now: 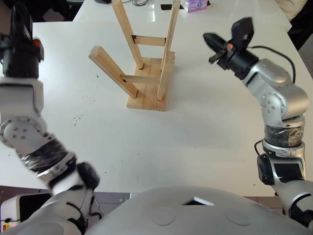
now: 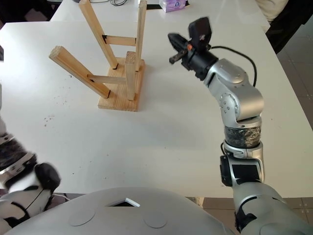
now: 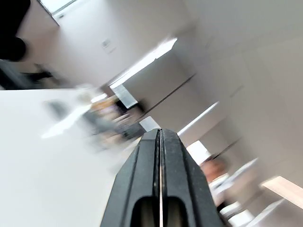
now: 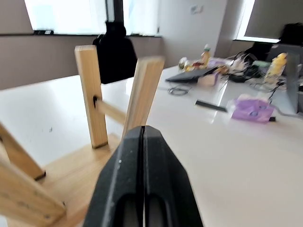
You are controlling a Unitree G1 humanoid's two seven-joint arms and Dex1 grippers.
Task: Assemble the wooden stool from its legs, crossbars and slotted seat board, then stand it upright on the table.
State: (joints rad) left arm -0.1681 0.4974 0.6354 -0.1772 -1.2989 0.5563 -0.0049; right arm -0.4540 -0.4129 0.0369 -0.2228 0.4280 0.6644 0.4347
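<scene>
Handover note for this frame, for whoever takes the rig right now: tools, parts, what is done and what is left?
Left tool: shut, empty, raised at the left side of the table, away from the stool.
Right tool: shut, empty, in the air to the right of the stool, pointing towards it.
Stool: upside down, seat board flat on the table, legs up, crossbars between them. All four legs lean outward.
Done: the parts look joined.
Left: probably check the legs, then turn the stool upright.
</scene>
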